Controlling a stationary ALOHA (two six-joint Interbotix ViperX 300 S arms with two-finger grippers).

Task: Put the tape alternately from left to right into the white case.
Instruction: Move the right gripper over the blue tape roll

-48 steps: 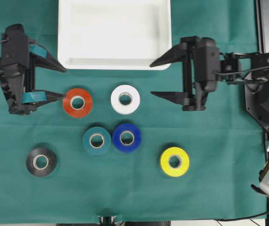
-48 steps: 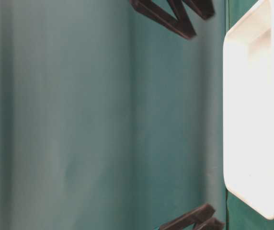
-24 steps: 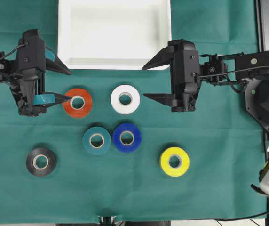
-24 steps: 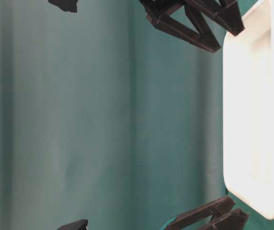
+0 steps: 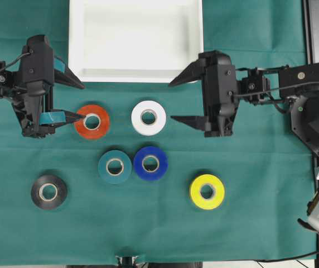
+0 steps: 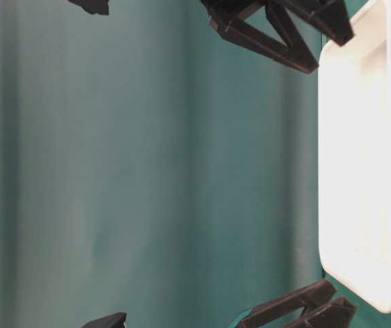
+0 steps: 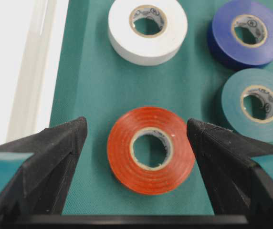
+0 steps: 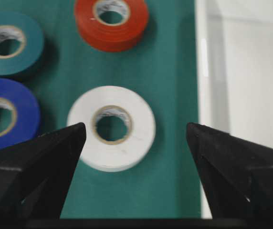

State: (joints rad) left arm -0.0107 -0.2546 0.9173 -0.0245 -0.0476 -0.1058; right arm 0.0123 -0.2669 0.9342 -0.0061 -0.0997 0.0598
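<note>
The white case (image 5: 135,39) lies empty at the back of the green cloth. In front of it lie rolls of tape: red (image 5: 92,121), white (image 5: 149,117), teal (image 5: 115,166), blue (image 5: 150,163), yellow (image 5: 207,191) and black (image 5: 48,191). My left gripper (image 5: 81,101) hangs open just left of the red roll; in the left wrist view the red roll (image 7: 151,150) sits between the spread fingers, untouched. My right gripper (image 5: 172,101) stands open just right of the white roll. The right wrist view has the white roll (image 8: 111,128) ahead, nearer the left finger.
The case's front rim (image 8: 202,71) runs close to my right gripper's right finger and borders the left wrist view (image 7: 36,71). The black arm base (image 5: 315,111) stands at the cloth's right edge. Both grippers' fingers (image 6: 271,34) reach in in front of the case (image 6: 359,171), well above the table.
Both grippers have moved inward toward the rolls over the last second. In the last half second the right gripper slid slightly toward the front; the left stayed still.
</note>
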